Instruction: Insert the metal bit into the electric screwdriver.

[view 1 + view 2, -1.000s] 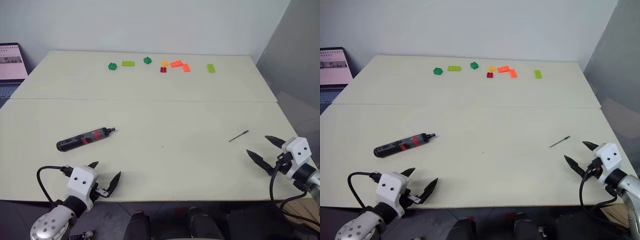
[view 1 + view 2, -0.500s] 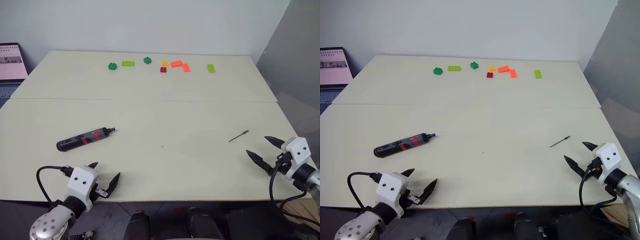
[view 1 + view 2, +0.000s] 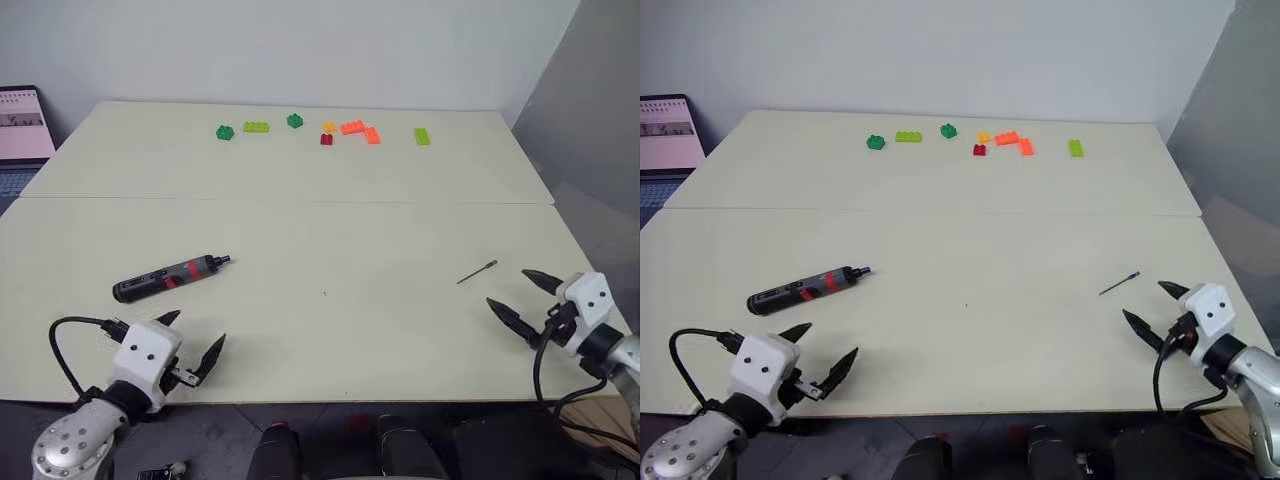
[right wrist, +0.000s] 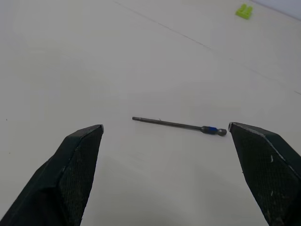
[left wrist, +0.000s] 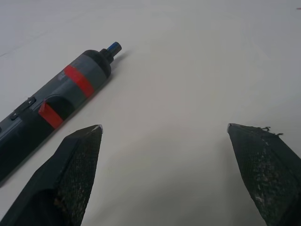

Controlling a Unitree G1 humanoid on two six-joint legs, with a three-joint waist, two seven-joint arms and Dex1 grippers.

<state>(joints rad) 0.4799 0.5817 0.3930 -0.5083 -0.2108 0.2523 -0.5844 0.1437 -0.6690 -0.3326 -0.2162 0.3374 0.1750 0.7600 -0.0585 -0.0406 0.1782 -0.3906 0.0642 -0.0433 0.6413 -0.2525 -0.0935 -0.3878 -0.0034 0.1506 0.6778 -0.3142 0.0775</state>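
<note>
The electric screwdriver [image 3: 170,278], black and grey with red bands, lies flat on the cream table [image 3: 320,230] at the left, its tip toward the right. The left wrist view has it just beyond one finger [image 5: 70,94]. My left gripper [image 3: 192,338] hovers open at the table's near edge, short of the screwdriver and holding nothing. The metal bit [image 3: 477,272], a thin dark rod, lies on the right side of the table. My right gripper [image 3: 515,295] stands open just short of it, and the bit [image 4: 178,125] shows beyond and between its spread fingers.
Several small toy bricks, green [image 3: 256,127], orange [image 3: 360,129] and lime [image 3: 422,136], lie in a row along the far edge of the table. A laptop [image 3: 22,125] stands off the far left corner. A seam [image 3: 300,200] crosses the table's middle.
My left gripper has shifted to the left and a little up along the near table edge. The right gripper has shifted slightly to the left; the screwdriver and the bit stay where they were.
</note>
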